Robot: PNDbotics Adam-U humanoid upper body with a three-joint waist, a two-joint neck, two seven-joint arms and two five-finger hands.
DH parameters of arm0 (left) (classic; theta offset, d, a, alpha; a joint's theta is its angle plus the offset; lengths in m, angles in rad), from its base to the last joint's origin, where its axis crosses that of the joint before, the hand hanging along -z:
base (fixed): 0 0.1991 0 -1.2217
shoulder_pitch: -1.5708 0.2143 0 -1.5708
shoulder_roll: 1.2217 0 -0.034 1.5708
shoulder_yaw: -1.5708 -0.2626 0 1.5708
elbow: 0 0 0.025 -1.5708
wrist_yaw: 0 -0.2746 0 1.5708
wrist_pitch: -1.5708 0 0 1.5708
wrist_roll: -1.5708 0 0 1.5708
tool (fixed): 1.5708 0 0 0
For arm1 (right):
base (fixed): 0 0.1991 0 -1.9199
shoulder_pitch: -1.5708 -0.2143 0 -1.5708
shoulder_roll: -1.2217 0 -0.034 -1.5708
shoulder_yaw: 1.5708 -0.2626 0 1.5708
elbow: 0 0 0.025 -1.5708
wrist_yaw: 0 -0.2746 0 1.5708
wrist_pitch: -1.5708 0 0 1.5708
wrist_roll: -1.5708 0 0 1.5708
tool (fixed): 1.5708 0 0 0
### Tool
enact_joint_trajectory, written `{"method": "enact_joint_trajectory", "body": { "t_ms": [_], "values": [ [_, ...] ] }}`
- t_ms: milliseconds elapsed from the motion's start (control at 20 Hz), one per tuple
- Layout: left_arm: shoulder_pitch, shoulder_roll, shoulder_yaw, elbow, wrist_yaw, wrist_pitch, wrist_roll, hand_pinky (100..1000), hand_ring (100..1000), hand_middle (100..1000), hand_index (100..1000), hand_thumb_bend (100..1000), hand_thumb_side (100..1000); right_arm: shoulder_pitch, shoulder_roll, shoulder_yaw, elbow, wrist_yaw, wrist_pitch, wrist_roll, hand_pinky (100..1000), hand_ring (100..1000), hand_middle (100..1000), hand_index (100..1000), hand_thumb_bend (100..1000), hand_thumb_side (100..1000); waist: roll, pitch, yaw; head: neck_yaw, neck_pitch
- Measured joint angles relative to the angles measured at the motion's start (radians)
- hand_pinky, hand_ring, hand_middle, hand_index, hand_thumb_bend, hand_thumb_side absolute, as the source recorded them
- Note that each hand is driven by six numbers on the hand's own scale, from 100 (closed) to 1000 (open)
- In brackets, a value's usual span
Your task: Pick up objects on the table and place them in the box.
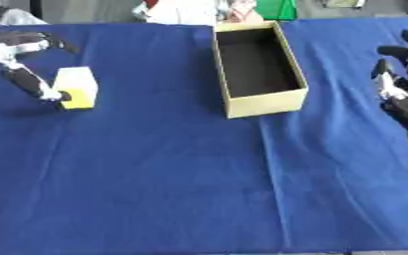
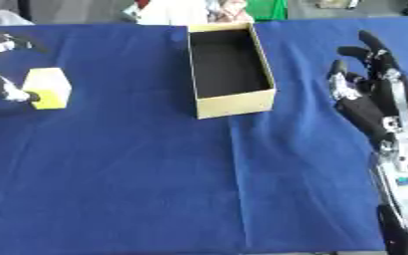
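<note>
Left hand (image 1: 20, 60) reaching at block (image 1: 76, 87), thumb tip touching its near-left side, fingers spread apart, not clamping. Box (image 1: 258, 102) sitting open well right of it, awaiting block. Right hand (image 2: 374, 94) idling, fingers loosely bent.

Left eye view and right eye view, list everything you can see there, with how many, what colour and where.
Yellow rectangular block: one, pale yellow top and brighter yellow front, on the cloth at the left, left of the box.
Open cardboard box: one, tan outside and dark inside, nothing visible in it, at the middle of the far half of the table.
Blue tablecloth: one, blue, covering the whole table.
Things at the far edge: white, red and green shapes, too unclear to name.
Left hand: one, black and white, at the far left, one fingertip at the block's left side.
Right hand: one, black and silver, at the right edge, open with fingers up, holding nothing.
</note>
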Motion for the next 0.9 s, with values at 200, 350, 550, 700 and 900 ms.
{"method": "enact_joint_trajectory", "body": {
  "t_ms": [200, 350, 550, 700, 900],
  "values": [
    [-0.002, -0.017, 0.005, 0.024, -0.023, 0.001, 0.005, 997, 1000, 878, 937, 517, 249, 0.000, 0.000, 0.001, 0.000, 0.000, 0.000, 0.000, 774, 1000, 763, 972, 100, 269, -0.002, 0.000, -0.001, 0.000, 0.000],
    [-0.002, -0.024, 0.007, 0.038, -0.039, 0.002, 0.012, 993, 1000, 868, 931, 507, 241, 0.000, 0.000, 0.001, 0.000, 0.000, 0.000, 0.000, 774, 1000, 763, 972, 100, 269, -0.002, 0.000, -0.001, 0.000, 0.000],
    [-0.002, -0.026, 0.011, 0.051, -0.057, 0.004, 0.022, 955, 1000, 840, 919, 481, 225, 0.000, 0.000, 0.001, 0.000, 0.000, 0.000, 0.000, 774, 1000, 763, 972, 100, 268, -0.003, 0.000, -0.001, 0.000, 0.000],
    [-0.002, -0.027, 0.012, 0.058, -0.068, 0.006, 0.028, 912, 1000, 779, 891, 451, 227, 0.000, 0.000, 0.001, 0.000, 0.000, 0.000, 0.000, 774, 1000, 763, 972, 100, 268, -0.003, 0.000, -0.001, 0.000, 0.000],
    [0.000, -0.027, 0.012, 0.059, -0.076, 0.010, 0.044, 857, 1000, 655, 822, 380, 228, 0.000, 0.000, 0.001, 0.000, 0.000, 0.000, 0.000, 774, 1000, 763, 972, 100, 268, -0.004, 0.000, -0.001, -0.001, 0.000]
  ]
}}
